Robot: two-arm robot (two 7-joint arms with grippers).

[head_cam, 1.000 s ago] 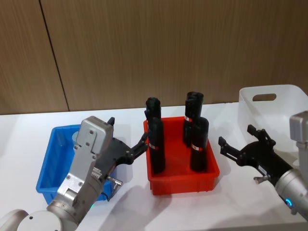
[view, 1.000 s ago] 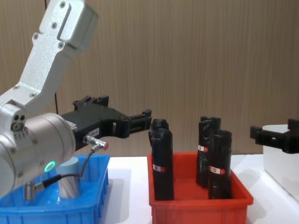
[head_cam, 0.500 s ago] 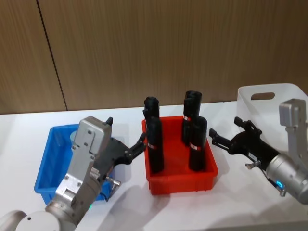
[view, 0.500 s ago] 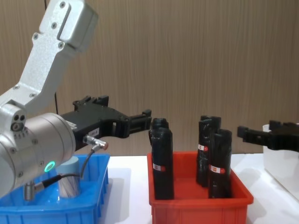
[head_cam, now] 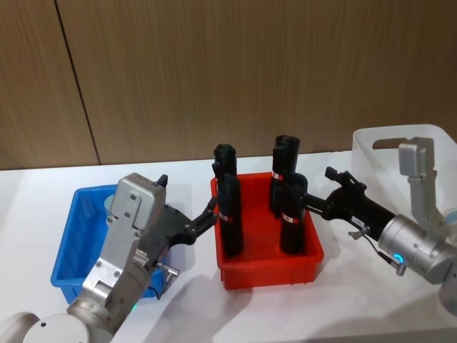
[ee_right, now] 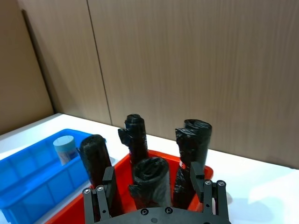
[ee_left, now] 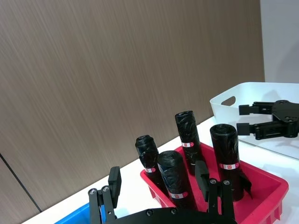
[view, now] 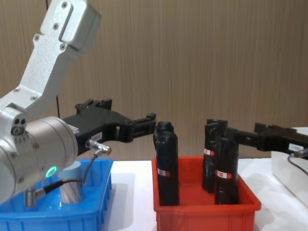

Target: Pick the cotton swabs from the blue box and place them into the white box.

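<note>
Left tool (head_cam: 188, 193): nearest, on the grey left arm above the right side of the blue box. Its fingers are spread wide with nothing between them, and it points toward the red bin.
Right tool (head_cam: 323, 191): one, level with the red bin's right edge, pointing leftward from the white box's side. Its fingers are parted and empty, with the tips just beside the near right roll; I cannot tell whether they touch it.
Table (head_cam: 43, 186): white, carrying all three containers.
Blue box (head_cam: 71, 243): one, on the left. It holds one cotton swabs jar (view: 70, 185) that I can count, upright in the far half with its pale lid up, close beside the left arm.
Red bin (head_cam: 268, 275): one, in the middle, just right of the blue box and apart from it. It holds four black rolls (head_cam: 230, 221), upright in two rows of two, each with a red-white label.
White box (head_cam: 365, 164): one, farthest right and back, behind the right arm. It has taller walls and a handle slot; its contents cannot be told.
Wall (head_cam: 214, 71): brown wood panels behind the table.
</note>
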